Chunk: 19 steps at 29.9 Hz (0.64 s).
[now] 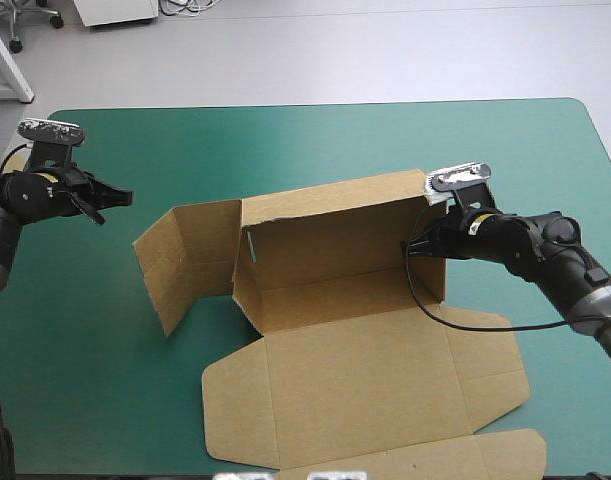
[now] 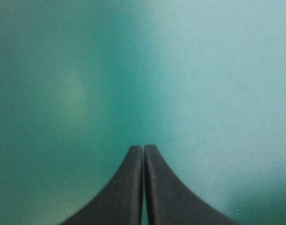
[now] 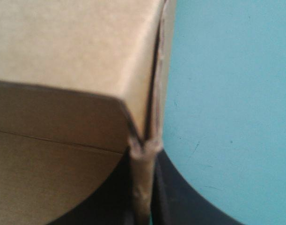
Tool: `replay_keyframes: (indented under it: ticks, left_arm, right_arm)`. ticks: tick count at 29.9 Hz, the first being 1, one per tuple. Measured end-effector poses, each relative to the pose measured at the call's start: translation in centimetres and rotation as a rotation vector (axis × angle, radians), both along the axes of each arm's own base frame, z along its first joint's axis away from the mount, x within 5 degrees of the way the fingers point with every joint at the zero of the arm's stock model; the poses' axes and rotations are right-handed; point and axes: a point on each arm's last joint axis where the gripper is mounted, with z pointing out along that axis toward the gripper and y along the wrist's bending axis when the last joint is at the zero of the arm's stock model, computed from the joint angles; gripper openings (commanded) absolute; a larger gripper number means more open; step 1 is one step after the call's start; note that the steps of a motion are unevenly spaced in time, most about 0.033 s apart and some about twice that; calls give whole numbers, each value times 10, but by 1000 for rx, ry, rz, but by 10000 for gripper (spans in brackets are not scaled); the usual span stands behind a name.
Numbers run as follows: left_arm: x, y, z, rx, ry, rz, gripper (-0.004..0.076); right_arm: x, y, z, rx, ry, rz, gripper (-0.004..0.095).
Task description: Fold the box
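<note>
- The box (image 1: 335, 270) sits mid-surface (image 1: 285, 140), half raised. Its back wall is up, its lid (image 1: 365, 390) lies flat toward the near edge, and its left panel (image 1: 185, 260) is splayed outward.
- Your right jaws are all but shut, pinching the edge of the right wall (image 1: 436, 285) with the board between them.
- Your left jaws are pressed together and empty, over bare teal-green cover well left of the box.
- Expect the board to be light and stiff across each panel, and to hinge only at its creases. It will probably slide if pushed while unheld, so one side needs anchoring.
- Take hold at a free edge close to a crease, not mid-panel. The splayed left panel's outer edge looks like the obvious grip.
- Squeeze gently, because the pinched edge already looks slightly crumpled in the right wrist view.
</note>
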Motion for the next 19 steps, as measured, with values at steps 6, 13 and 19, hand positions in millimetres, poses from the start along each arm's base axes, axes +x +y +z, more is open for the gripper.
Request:
replay_keyframes:
  ticks: [6,13,19]
  left_arm:
    - [4,1,-4,-1,3,1,0]
    - [5,0,-4,-9,1,0,-1]
    - [5,0,-4,-15,3,-1,0]
  right_arm:
    - [1,-1,34,0,-2,-12,3]
    - [3,-2,61,-18,24,-28,3]
    - [14,2,77,-26,33,-27,2]
